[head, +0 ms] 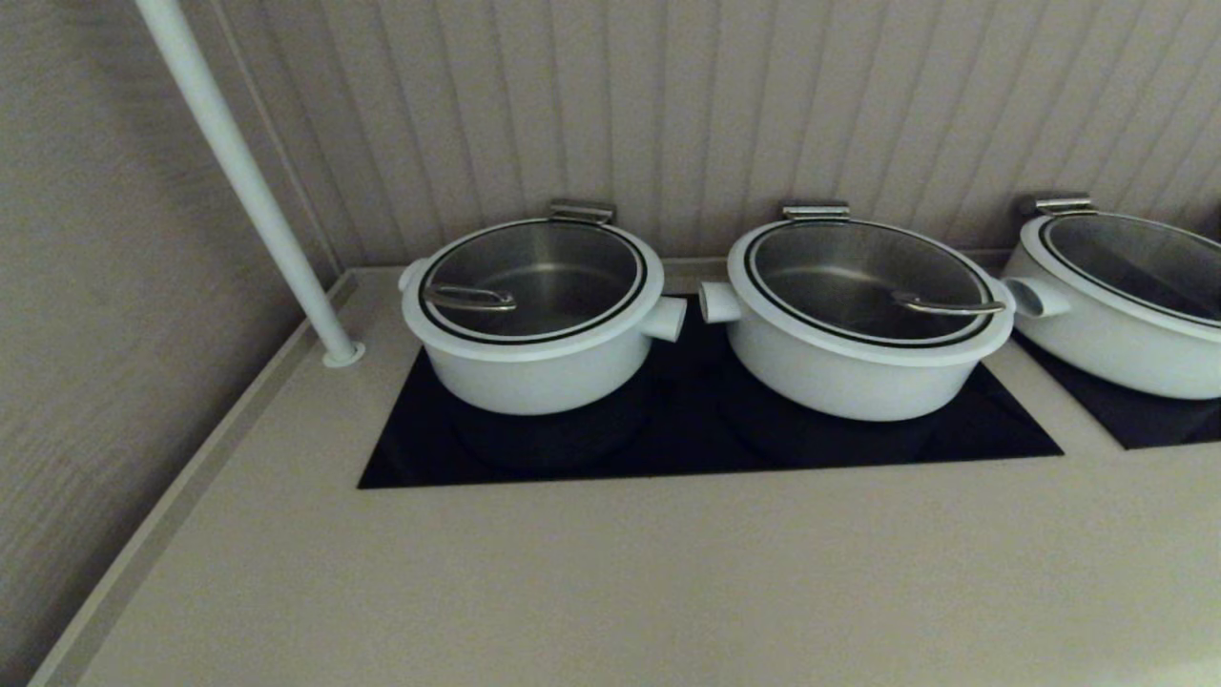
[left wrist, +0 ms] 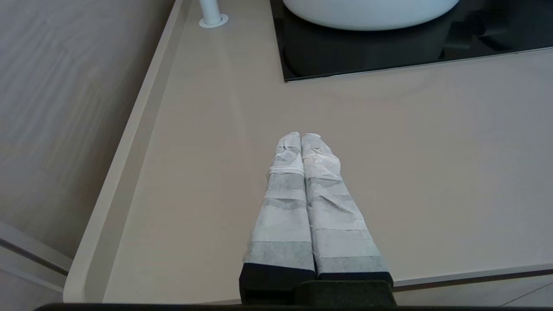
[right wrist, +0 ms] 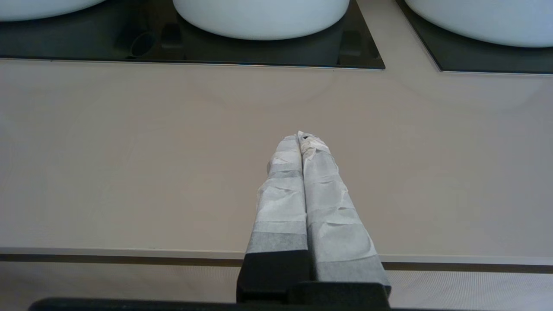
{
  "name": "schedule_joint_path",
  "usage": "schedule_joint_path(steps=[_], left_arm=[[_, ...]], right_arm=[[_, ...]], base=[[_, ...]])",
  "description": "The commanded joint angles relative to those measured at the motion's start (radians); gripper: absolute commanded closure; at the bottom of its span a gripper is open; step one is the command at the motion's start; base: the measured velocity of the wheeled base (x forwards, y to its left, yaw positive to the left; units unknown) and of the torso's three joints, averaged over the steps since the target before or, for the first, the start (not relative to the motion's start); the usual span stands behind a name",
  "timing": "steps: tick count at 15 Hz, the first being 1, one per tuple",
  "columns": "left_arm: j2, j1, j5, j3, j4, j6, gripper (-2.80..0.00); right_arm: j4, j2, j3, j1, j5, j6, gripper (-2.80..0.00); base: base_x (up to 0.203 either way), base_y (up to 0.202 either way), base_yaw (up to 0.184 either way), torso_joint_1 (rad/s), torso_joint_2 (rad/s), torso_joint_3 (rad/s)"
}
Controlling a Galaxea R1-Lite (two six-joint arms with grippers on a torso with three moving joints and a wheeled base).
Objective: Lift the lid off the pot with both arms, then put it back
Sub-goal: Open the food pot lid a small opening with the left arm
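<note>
The pot (head: 534, 367) is white and straight-sided, with stubby side handles, and stands at the left on the black cooktop (head: 687, 448). The lid (head: 563, 329) sits closed on it, with its curved steel bar handle (head: 469, 299) off-centre to the left. Neither arm shows in the head view. My left gripper (left wrist: 301, 136) is shut and empty over the bare counter, well short of the pot (left wrist: 367, 13). My right gripper (right wrist: 301, 137) is shut and empty over the counter near its front edge. The pot's lower wall (right wrist: 39, 8) shows far off in the right wrist view.
A wider white pot with a glass lid (head: 858, 315) stands in the middle, also in the right wrist view (right wrist: 259, 17). A third pot (head: 1126, 296) stands at the right. A white pole (head: 243, 181) rises from the counter's back left. A raised edge (left wrist: 129, 142) runs along the counter's left side.
</note>
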Motion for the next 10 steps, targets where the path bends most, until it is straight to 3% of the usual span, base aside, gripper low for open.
schedule_joint_path(steps=[1, 10], left_arm=[[0.0, 0.0, 0.0, 0.0, 0.0, 0.0, 0.0], [0.0, 0.0, 0.0, 0.0, 0.0, 0.0, 0.0]], right_arm=[[0.0, 0.0, 0.0, 0.0, 0.0, -0.001, 0.0], [0.0, 0.0, 0.0, 0.0, 0.0, -0.001, 0.0]], base=[[0.0, 0.0, 0.0, 0.0, 0.0, 0.0], [0.0, 0.0, 0.0, 0.0, 0.0, 0.0]])
